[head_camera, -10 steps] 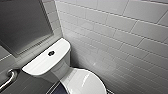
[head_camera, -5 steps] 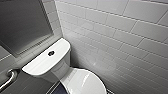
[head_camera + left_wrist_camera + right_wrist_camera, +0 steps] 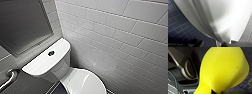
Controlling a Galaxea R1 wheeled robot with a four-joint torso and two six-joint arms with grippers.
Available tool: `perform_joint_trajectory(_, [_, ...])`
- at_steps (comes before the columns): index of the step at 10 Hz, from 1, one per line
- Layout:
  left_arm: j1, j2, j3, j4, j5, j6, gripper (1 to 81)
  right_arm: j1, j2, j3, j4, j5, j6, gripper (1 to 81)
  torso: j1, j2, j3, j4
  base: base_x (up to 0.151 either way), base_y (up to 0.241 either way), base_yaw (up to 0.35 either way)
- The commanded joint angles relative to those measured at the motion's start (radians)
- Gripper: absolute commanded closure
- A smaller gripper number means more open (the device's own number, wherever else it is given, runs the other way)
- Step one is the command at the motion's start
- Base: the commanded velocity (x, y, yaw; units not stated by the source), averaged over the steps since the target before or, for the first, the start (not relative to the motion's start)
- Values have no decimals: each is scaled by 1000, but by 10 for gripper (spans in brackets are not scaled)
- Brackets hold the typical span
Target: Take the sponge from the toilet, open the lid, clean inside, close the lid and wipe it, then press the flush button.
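Nothing is shifting against the earlier head pictures: toilet, wall and rail are sitting where they were, so my camera is staying put.

Item 1, nearest: right gripper (image 3: 216,92), clamping the small bright yellow foam sponge (image 3: 221,70) at its narrowed end, above the dark blue small-tiled floor (image 3: 248,78) and beside my own dark bodywork (image 3: 186,65). Handling, as I am judging it: light and soft, squashing under the grip and bulging beyond it. It is wanting a firm pinch that is leaving one broad face free for wiping. Its far faces are lying hidden from me.

Item 2: left gripper (image 3: 211,44), hanging close beside the white glossy ceramic toilet (image 3: 228,18). Whether it is clenched or released I cannot tell.

Item 3: white oval plastic lid (image 3: 85,82), lying closed. It is looking slick. The front rim, where I am judging it best lifted, is being cut off by the frame edge.

Item 4: small dark round flush button (image 3: 51,53), sitting in the middle of the tank top.

Item 5, farthest: curved metal grab rail (image 3: 8,77), partly cut off, and the white brick-tiled wall (image 3: 120,37).
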Motion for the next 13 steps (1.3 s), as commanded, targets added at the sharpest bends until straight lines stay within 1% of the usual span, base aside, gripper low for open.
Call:
perform_joint_trajectory(1, [-96, -17, 94, -37, 81, 1, 10, -23, -16, 2, -12, -71, 0, 811, 0, 0, 0, 0, 0, 0, 0])
perform_joint_trajectory(3, [-94, -28, 118, -43, 80, 1, 10, -20, -19, 8, -12, -71, 0, 811, 0, 0, 0, 0, 0, 0, 0])
perform_joint_trajectory(6, [-102, -17, 102, -52, 78, 1, 10, -17, -20, 12, -12, -73, 0, 811, 0, 0, 0, 0, 0, 0, 0])
perform_joint_trajectory(10, [-137, 8, 68, -91, 80, 1, 10, -9, -20, 11, -11, -76, 0, 811, 1, 0, 0, 0, 0, 0, 0])
perform_joint_trajectory(13, [-154, 58, -23, -112, 84, 1, 10, -2, -14, 12, -9, -83, 0, 811, 1, 0, 0, 0, 0, 0, 0])
